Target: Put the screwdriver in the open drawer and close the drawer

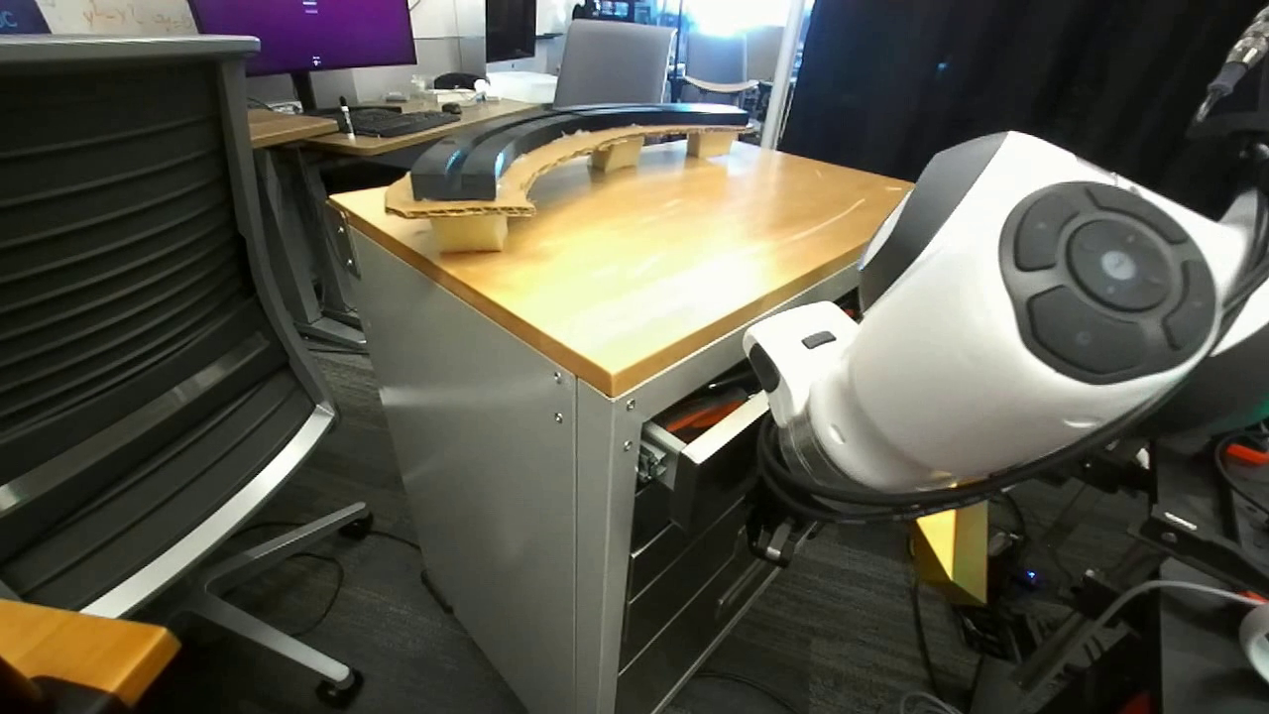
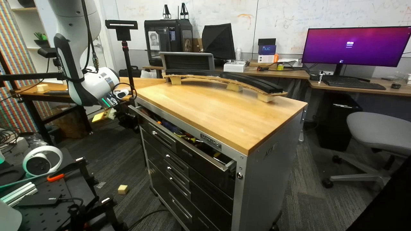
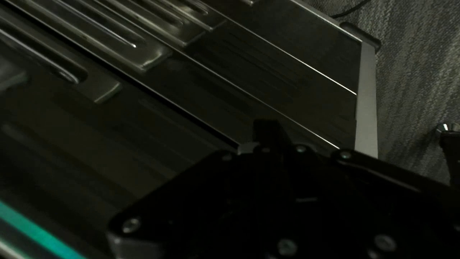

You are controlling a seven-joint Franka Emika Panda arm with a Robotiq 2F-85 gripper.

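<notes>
The drawer is the top one of the grey cabinet and stands partly open in both exterior views. Its dark front panel shows in both and fills the lower left of the wrist view. My gripper is shut, with nothing visible between its fingers. It points down close in front of one end of the drawer front in an exterior view; contact cannot be told. It is a dark shape at the drawer's far end in an exterior view. I cannot make out the screwdriver; it is hidden or out of view.
Orange and blue-handled tools lie inside the drawer. A black curved track on cardboard stands on the wooden worktop. Closed drawers with bar handles lie below. An office chair stands beside the cabinet.
</notes>
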